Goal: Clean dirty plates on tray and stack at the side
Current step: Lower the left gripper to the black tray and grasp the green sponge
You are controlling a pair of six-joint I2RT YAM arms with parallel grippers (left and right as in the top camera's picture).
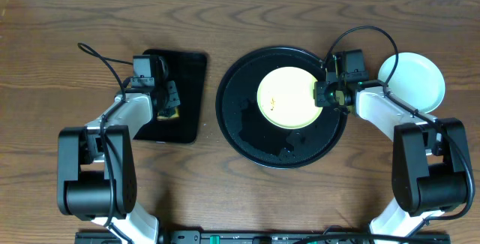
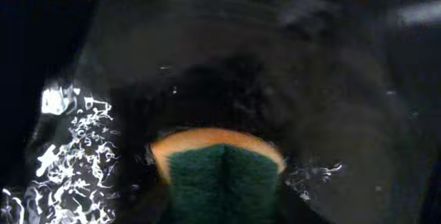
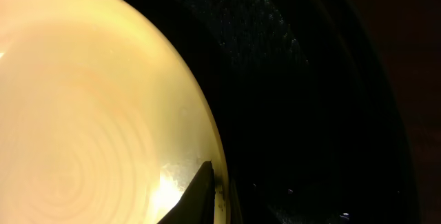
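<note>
The yellow plate [image 1: 289, 97] lies on the round tray [image 1: 234, 128] at frame centre. The right end effector [image 1: 330, 94] is pressed together on the plate's right rim; the right wrist view shows a dark finger [image 3: 203, 193] on that edge. A pale plate [image 1: 411, 82] sits on the worktop [image 1: 240, 199] at upper right. At left, the left end effector [image 1: 169, 103] hangs over the small tray [image 1: 189, 71] with a sponge [image 2: 224, 182] at its tip; I cannot tell whether it is spread or pinching.
</note>
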